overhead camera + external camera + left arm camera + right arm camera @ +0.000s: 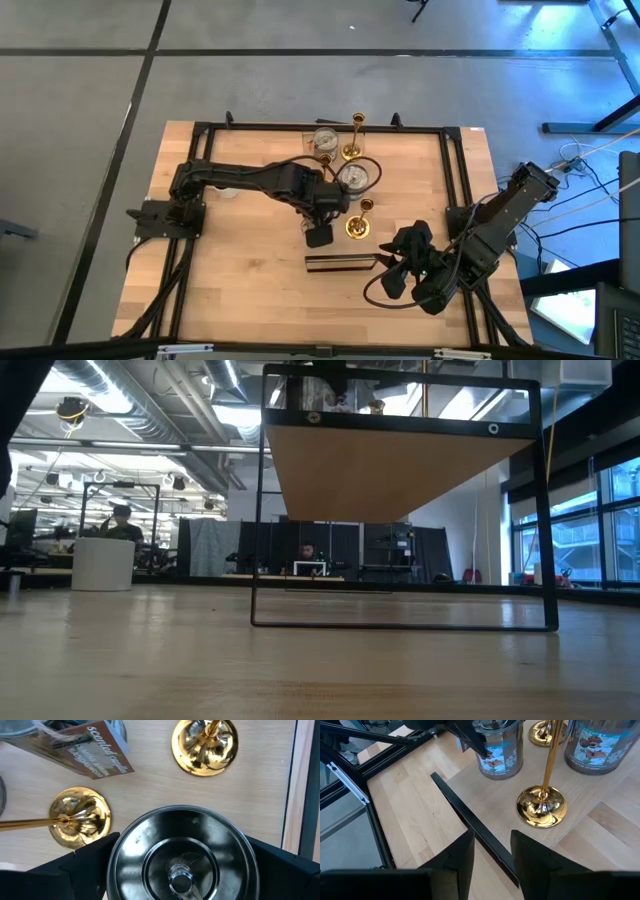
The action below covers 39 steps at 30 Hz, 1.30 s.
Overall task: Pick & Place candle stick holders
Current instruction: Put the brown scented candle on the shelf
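Left tool [182,865], spread wide, straddles the silvery cup [182,857]: rigid, slick metal; grip its rim sides.

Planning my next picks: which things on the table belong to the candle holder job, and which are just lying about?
Job:
- gold holder by the far rail
- gold holder mid-table
- silver tin between the open left gripper
- second tin

Lying about:
- dark bar, near the part-open right gripper
- black frame
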Tool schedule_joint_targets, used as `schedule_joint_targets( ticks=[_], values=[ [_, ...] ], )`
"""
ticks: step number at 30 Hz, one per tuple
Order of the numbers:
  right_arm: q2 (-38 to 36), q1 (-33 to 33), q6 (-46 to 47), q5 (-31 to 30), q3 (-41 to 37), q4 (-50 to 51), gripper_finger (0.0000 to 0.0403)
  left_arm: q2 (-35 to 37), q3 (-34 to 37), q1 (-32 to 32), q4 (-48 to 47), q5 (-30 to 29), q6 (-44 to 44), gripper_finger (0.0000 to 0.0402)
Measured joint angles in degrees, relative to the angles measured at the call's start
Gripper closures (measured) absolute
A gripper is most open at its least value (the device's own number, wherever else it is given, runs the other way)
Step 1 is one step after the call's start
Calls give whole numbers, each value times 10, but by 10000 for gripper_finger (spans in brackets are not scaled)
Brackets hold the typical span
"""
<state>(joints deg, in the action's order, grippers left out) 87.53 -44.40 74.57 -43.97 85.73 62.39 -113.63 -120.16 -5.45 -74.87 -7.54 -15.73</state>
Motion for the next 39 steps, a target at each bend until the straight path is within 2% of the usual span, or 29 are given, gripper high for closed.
schedule_joint_targets(
  ticks=[4, 16, 20, 24, 28, 32, 36, 39],
  values=[
    [0, 1, 0, 0, 0, 0, 273, 3, -7, 0, -7, -7, 0, 16],
    [0, 2, 0, -5, 0, 0, 273, 3, -103, 7, -7, -9, 0, 16],
    [0, 2, 0, -6, 0, 0, 273, 3, -147, 7, -45, -39, -3, 16],
    [0, 1, 0, -6, 0, -1, 273, 33, -137, 7, -84, -70, -50, 26],
    [0, 1, 0, -5, 0, -2, 273, 52, -137, -1, -115, -69, -86, 69],
    [0, 1, 0, -5, 0, -2, 273, 53, -137, -19, -118, -70, -100, 134],
    [0, 2, 1, -5, 0, -2, 273, 52, -121, -30, -153, -108, -117, 220],
    [0, 1, 2, -4, 0, -3, 273, 53, -76, -21, -145, -136, -141, 304]
  ],
)
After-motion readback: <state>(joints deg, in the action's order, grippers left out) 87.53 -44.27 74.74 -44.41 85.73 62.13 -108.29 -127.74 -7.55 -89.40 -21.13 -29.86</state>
